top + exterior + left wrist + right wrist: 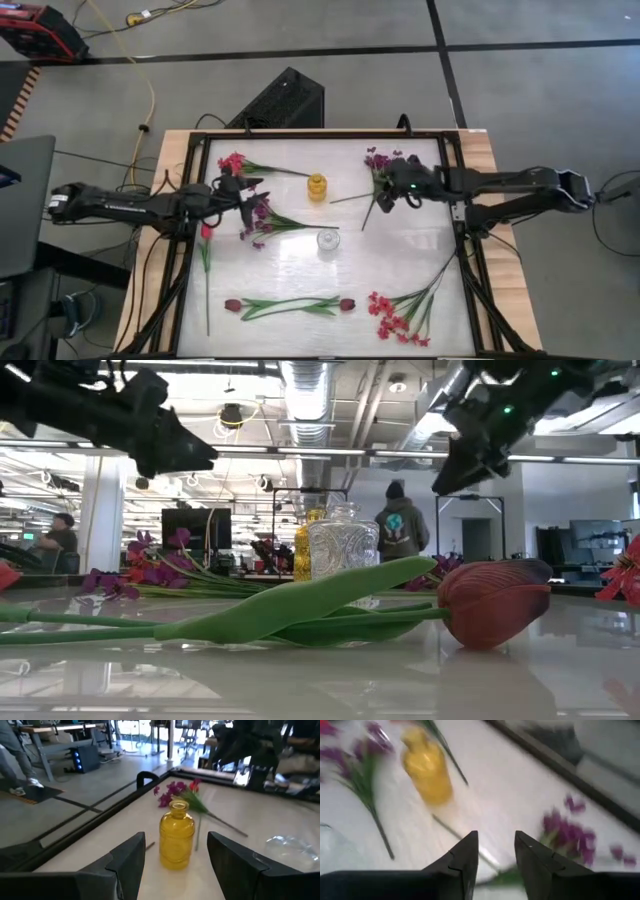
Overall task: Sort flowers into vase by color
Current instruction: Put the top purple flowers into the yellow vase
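My left gripper [248,190] [176,839] is open and hangs above the table, facing the yellow vase [317,186] [176,840]. My right gripper [384,194] [495,842] is open, raised over the purple sprig [377,162] [572,832] near the far edge. A clear glass vase [328,240] [343,545] stands mid-table. Lying flat are a red-pink sprig [234,162], a second purple sprig [258,220], a red tulip [207,232], a maroon tulip [233,304], another maroon tulip [347,303] [495,600] and a red-pink sprig [392,315].
A dark frame [190,200] runs around the white table top. A black box [280,100] sits on the floor past the far edge. People stand in the room behind [400,525]. Bare table surface lies between the clear vase and the right rail.
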You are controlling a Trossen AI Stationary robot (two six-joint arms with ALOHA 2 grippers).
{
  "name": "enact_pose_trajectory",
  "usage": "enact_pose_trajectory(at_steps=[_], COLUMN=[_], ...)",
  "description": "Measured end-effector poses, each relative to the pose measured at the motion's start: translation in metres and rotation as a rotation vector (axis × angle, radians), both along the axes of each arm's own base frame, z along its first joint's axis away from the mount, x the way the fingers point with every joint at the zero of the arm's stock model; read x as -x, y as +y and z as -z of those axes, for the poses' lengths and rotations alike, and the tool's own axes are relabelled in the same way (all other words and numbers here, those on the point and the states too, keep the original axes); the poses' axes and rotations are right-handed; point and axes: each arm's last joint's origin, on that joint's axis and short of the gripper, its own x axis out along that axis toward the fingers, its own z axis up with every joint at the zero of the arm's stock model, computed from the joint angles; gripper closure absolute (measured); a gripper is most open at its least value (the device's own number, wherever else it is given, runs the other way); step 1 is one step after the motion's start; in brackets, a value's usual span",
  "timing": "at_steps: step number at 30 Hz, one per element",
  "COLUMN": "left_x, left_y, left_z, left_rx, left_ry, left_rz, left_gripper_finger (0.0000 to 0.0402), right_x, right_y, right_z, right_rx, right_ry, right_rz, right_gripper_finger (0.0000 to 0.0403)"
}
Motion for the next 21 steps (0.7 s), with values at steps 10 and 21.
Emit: enact_pose_trajectory(at_steps=[10,21], left_x=[-0.014,-0.016], left_y=[0.001,0.001], left_z=[0.008,0.010], left_rx=[-0.071,-0.125], left_ry=[0.062,0.112], left_rz=[0.003,0.019], left_gripper_finger=[0.0198,0.0198], right_x=[-0.026,-0.039], right_y=[-0.038,-0.051], right_z=[0.042,0.085], right_rx=[-0.465,-0.574], right_ry=[0.186,0.250], right_rz=[0.208,0.461], right_gripper_finger=[0.0143,0.0142])
